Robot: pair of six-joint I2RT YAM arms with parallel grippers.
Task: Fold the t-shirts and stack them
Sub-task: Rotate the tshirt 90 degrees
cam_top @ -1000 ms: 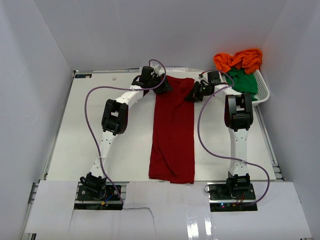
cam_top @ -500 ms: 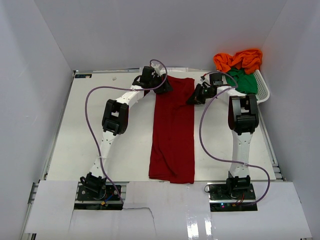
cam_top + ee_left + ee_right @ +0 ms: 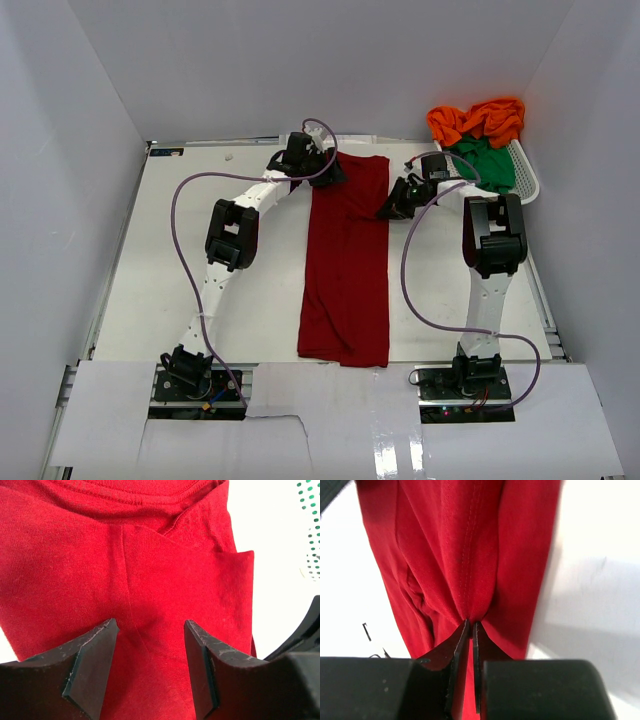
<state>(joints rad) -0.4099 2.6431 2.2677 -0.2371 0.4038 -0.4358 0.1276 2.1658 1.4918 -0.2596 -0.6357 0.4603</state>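
A dark red t-shirt (image 3: 346, 260) lies folded in a long narrow strip down the middle of the table. My left gripper (image 3: 322, 172) is at its far left corner; in the left wrist view it (image 3: 150, 630) is open, its fingers apart just over the red cloth (image 3: 165, 570). My right gripper (image 3: 390, 208) is at the shirt's right edge near the far end. In the right wrist view it (image 3: 471, 625) is shut on a pinched fold of the red shirt (image 3: 455, 550). An orange shirt (image 3: 478, 118) and a green shirt (image 3: 487, 162) lie bunched in the basket.
A white plastic lattice basket (image 3: 526, 180) stands at the far right corner of the table, close to my right arm. Grey walls close in the table at left, back and right. Purple cables loop from both arms.
My right arm has shifted to the right and slightly nearer, its gripper staying at the shirt's right edge. My left arm has barely moved.
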